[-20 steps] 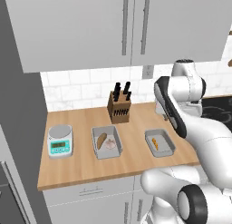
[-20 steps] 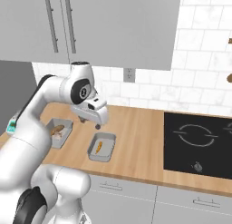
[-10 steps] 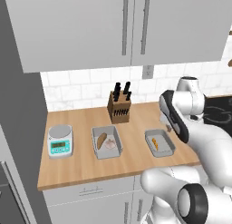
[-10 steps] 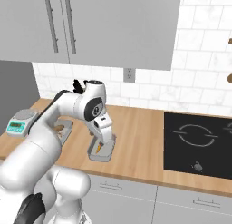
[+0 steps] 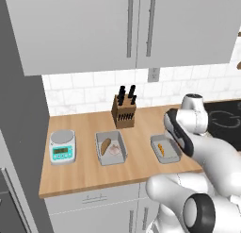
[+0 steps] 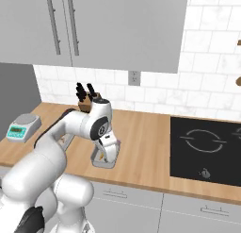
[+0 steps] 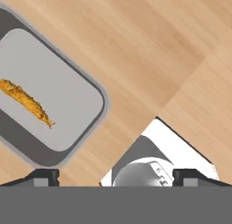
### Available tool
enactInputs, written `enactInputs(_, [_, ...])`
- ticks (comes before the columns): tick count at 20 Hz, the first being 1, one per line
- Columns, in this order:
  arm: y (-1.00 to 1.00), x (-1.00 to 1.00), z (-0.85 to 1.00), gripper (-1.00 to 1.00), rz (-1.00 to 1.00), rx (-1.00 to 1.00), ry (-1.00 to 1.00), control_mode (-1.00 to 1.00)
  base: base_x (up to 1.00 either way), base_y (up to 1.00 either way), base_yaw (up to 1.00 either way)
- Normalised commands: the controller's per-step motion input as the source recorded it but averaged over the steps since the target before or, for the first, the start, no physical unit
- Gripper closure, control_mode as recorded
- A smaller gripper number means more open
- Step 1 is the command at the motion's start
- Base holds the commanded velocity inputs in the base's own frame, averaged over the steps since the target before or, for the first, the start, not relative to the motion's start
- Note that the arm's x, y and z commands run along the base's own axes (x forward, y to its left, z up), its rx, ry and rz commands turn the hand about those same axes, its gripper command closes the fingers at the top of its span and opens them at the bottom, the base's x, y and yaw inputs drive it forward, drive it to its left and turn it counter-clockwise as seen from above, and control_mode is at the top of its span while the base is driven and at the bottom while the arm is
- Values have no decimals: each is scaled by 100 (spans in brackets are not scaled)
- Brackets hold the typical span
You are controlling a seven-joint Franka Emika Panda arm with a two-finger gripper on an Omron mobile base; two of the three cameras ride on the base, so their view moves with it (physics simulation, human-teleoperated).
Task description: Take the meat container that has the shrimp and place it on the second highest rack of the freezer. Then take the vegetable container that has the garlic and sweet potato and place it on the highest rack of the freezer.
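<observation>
Wide open and holding nothing, the end effector [image 6: 107, 154] hangs low over the meat container [image 6: 102, 157] in the right base view. In the hand view the shrimp [image 7: 25, 102] lies in this grey tray, with bare wood of the surface [image 7: 149, 51] beside it. From the left base view one sees more: the vegetable container [image 5: 111, 147] with the sweet potato [image 5: 105, 145] and the garlic [image 5: 114, 152], a scale [image 5: 62, 146] to its left, and a knife block [image 5: 124, 112] farther back. Both trays stand apart, near the front edge.
</observation>
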Motion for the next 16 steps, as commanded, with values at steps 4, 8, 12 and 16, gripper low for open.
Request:
enactInputs(4, [-8, 20, -52, -100, 0, 0, 0, -100, 0, 0, 0])
enactInputs(8, [-11, 16, -47, -100, 0, 0, 0, -100, 0, 0, 0])
enactInputs(12, [-6, 31, -39, -100, -5, 0, 0, -100, 0, 0, 0])
enactInputs(16, [-7, 38, -25, -100, -4, 0, 0, -100, 0, 0, 0])
